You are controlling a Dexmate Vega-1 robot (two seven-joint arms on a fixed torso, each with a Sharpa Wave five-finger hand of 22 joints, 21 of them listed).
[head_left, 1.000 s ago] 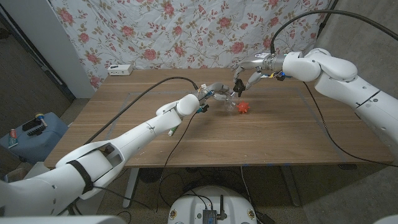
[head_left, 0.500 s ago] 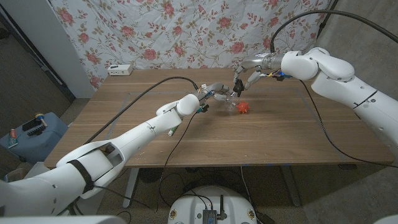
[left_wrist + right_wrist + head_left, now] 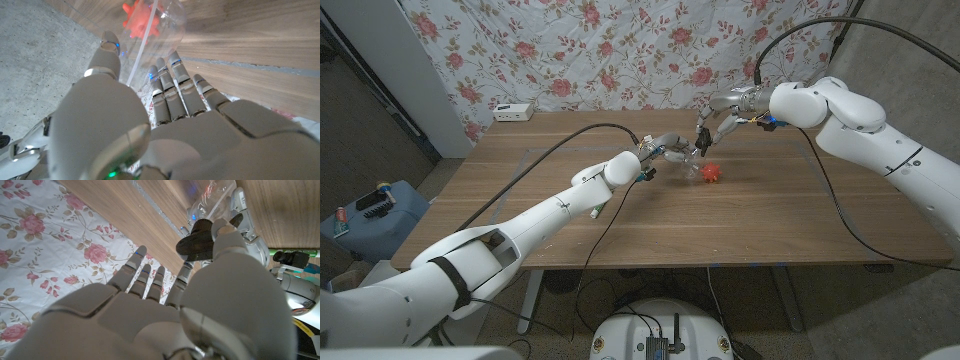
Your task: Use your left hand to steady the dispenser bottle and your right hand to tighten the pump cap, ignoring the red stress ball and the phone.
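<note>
Wooden table (image 3: 760,215), floral backdrop. Clear dispenser bottle (image 3: 689,163) stands near table centre, gripped by left hand (image 3: 665,148). Right hand (image 3: 712,122) pinches black pump cap (image 3: 196,239). Red stress ball (image 3: 711,173) at bottle's three o'clock.

Our arms wore smooth white shells with grey joints. Black cables looped from each forearm above the counter (image 3: 620,215). The left hand (image 3: 165,100) and right hand (image 3: 165,287) had grey, segmented fingers with small blue lights.
</note>
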